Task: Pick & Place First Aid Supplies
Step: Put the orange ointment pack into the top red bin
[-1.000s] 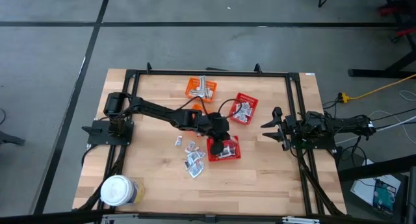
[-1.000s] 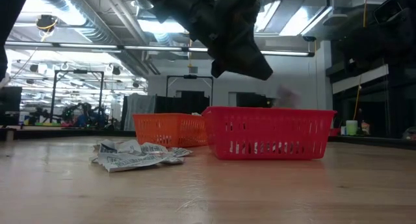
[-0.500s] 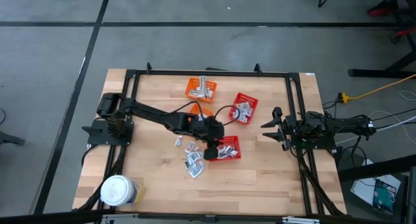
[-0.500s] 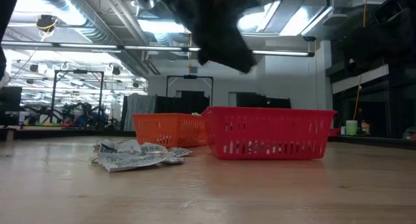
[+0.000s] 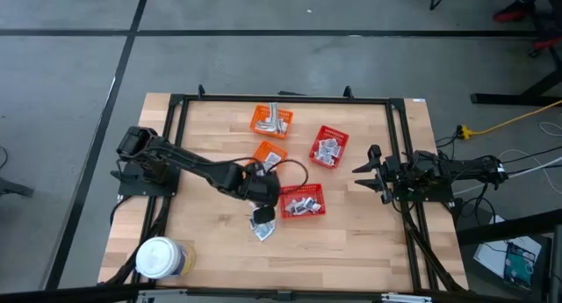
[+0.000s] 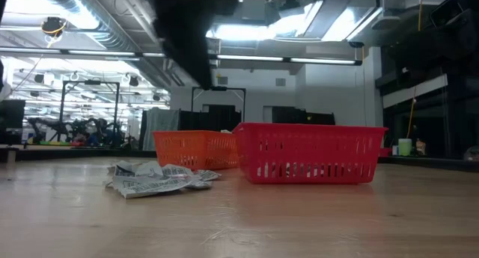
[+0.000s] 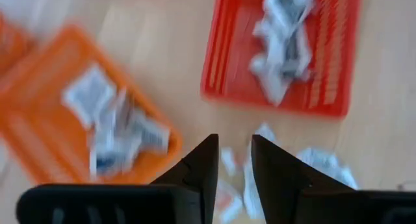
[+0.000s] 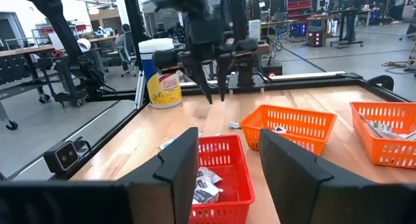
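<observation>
Bare wood borders loose sachets [image 5: 262, 224]; left gripper [image 5: 261, 212] fingers parted, empty, above them.

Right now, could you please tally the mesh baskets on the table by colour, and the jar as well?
Red baskets: 2, one by the left gripper and one farther back.
Orange baskets: 2, a smaller one mid-table and one at the far edge.
White-lidded jar: 1.
Total: 5.

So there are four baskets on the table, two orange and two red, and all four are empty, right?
Not empty. The high view shows silvery packets in every basket: both orange baskets and both red baskets. The count and colours are right: four baskets, two orange and two red.
</observation>
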Controlling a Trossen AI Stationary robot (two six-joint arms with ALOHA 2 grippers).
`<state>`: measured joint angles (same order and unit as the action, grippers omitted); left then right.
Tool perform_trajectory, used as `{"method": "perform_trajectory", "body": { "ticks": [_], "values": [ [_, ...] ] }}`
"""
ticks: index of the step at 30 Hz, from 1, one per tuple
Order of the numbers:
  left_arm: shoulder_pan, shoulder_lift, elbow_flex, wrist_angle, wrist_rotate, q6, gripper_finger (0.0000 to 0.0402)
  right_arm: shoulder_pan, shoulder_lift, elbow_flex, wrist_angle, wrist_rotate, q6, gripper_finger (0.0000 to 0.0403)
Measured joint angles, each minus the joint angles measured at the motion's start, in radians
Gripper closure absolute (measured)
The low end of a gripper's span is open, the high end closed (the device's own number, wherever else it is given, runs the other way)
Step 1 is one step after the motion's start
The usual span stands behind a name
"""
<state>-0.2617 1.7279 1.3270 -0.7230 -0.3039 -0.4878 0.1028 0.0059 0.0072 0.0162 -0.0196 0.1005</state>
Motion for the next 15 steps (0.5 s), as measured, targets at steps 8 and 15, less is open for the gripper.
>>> {"method": "perform_trajectory", "body": {
  "ticks": [8,15],
  "values": [
    [-0.088,0.0,0.0,-0.19,-0.059,-0.145,0.0314,0.0,0.0,0.0,0.0,0.0,0.0,0.024],
    [-0.176,-0.016,-0.039,-0.277,-0.177,-0.172,0.0313,0.0,0.0,0.0,0.0,0.0,0.0,0.024]
  ]
}}
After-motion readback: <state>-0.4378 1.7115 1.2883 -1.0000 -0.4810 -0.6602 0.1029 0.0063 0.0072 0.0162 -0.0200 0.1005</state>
